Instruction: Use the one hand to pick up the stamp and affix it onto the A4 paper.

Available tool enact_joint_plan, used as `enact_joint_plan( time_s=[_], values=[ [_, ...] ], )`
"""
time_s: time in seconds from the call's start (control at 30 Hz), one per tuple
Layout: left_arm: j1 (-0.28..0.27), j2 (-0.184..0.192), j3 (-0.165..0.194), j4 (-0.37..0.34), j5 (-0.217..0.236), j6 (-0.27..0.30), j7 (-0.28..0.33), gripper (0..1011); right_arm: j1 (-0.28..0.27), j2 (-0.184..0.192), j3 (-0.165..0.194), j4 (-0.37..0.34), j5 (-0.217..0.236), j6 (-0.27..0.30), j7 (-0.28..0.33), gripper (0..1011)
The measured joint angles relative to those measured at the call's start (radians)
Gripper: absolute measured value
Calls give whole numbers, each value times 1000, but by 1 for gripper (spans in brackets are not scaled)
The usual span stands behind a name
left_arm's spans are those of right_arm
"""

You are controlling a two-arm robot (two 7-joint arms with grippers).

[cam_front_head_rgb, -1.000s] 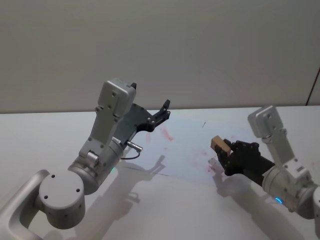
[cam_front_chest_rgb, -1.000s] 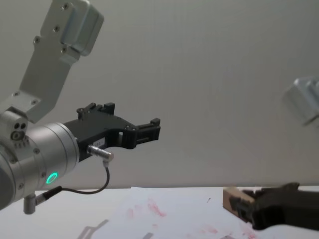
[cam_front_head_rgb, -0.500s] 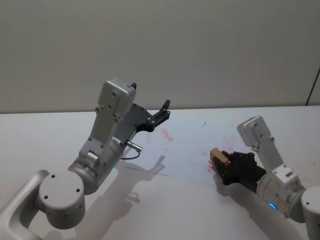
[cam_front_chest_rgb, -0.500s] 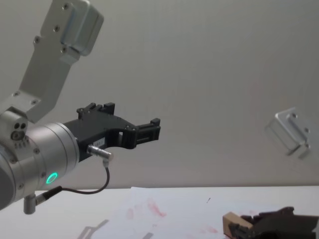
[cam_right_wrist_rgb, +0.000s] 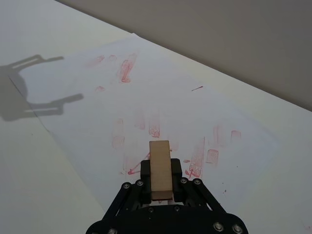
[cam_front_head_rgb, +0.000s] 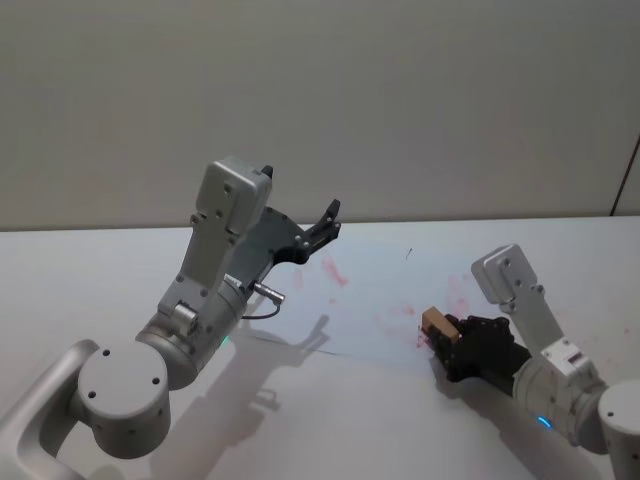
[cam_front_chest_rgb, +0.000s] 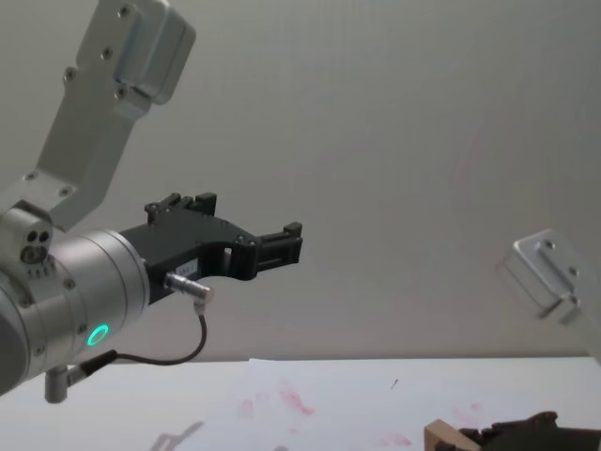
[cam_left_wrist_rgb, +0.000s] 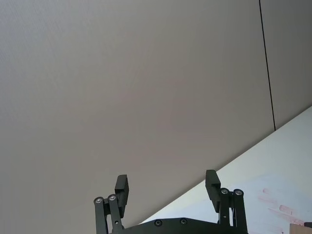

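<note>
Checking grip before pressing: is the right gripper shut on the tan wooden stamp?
Shut: the right gripper clamps the tan wooden stamp between its black fingers.

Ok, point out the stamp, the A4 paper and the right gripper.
the stamp point(cam_right_wrist_rgb: 160, 165), right wrist view, on its tan top face.
the A4 paper point(cam_right_wrist_rgb: 161, 92), right wrist view, on a bare white patch.
the right gripper point(cam_front_head_rgb: 444, 337), head view, midway between its fingertips, beside the stamp.

White tabletop point(cam_front_head_rgb: 80, 275), plain grey wall point(cam_front_head_rgb: 400, 100) behind it, thin dark vertical seam point(cam_left_wrist_rgb: 266, 63) in the wall
</note>
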Motion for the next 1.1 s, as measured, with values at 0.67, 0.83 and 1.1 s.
enact_joint_plan(
  time_s=[0.67,0.83,1.1],
  values=[
    [0,0,0,0,0,0,0,1001,2,-12,10,-26,71,-56,-47,216],
    [0,0,0,0,0,0,0,1001,4,-15,21,-66,117,-75,-68,216],
    [0,0,0,0,0,0,0,1001,-22,11,59,-161,212,-83,-129,216]
  ],
)
